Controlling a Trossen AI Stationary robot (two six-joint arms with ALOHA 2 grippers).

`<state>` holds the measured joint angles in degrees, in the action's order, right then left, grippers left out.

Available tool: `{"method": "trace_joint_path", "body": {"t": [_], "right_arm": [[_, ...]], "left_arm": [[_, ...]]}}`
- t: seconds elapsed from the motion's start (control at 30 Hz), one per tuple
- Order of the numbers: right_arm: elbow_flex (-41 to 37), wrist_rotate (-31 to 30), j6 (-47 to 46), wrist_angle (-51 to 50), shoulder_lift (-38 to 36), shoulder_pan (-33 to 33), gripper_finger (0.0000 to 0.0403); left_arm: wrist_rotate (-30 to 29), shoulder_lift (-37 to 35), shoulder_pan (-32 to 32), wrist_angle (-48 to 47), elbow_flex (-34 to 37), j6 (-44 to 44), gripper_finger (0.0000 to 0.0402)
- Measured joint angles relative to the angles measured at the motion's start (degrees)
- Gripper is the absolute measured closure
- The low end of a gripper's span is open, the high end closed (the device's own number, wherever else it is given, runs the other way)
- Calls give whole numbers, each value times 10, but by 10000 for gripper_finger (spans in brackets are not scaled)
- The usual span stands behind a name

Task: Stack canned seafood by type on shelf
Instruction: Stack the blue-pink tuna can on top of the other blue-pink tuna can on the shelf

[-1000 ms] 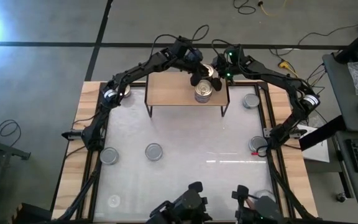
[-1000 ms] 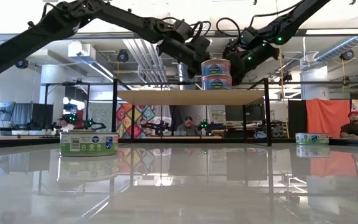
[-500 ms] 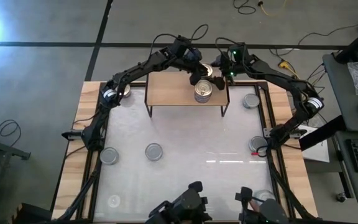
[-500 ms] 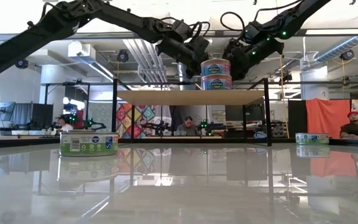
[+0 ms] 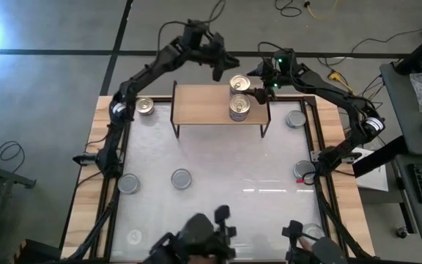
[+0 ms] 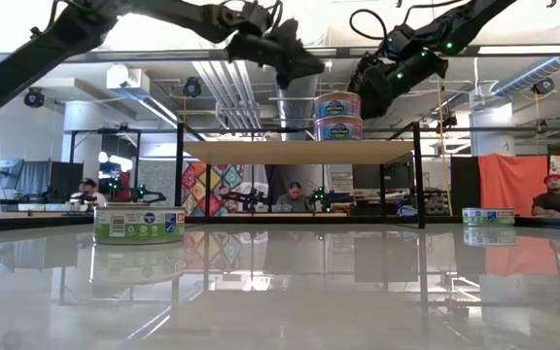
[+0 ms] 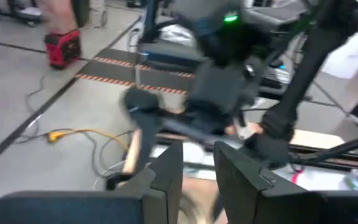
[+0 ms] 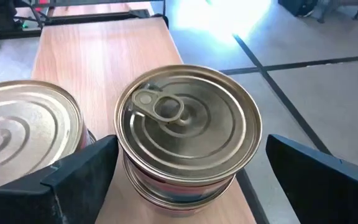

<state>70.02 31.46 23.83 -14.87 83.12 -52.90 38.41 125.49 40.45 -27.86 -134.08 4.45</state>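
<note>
left end effector [image 5: 219,71] lifted off stack — fingers nearly closed, empty | tins [image 5: 239,85] upright — pull-ring up

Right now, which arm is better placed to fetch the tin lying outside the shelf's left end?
The left. Its gripper hangs empty behind the shelf, nearer that tin. The right gripper is open around the far stack.

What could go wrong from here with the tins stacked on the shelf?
The gold-top stack stands near the shelf end, and the right claw, open, straddles it; a sideways move could knock it off. A second stack stands close beside it, so one bump may topple both. The left claw hangs behind the shelf.
</note>
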Motion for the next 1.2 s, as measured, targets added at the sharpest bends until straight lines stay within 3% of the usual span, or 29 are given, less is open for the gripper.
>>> {"method": "trace_joint_path", "body": {"t": [0.2,0.8,1.2], "right_arm": [[0,-14,-18,-12,-2,0,3],[1,-69,-6,-29,-4,0,3],[1,-69,-14,-34,-32,0,3]], "left_arm": [[-27,22,33,-76,14,25,325],[-31,44,28,-109,37,56,325],[-19,40,23,-138,26,59,325]]}}
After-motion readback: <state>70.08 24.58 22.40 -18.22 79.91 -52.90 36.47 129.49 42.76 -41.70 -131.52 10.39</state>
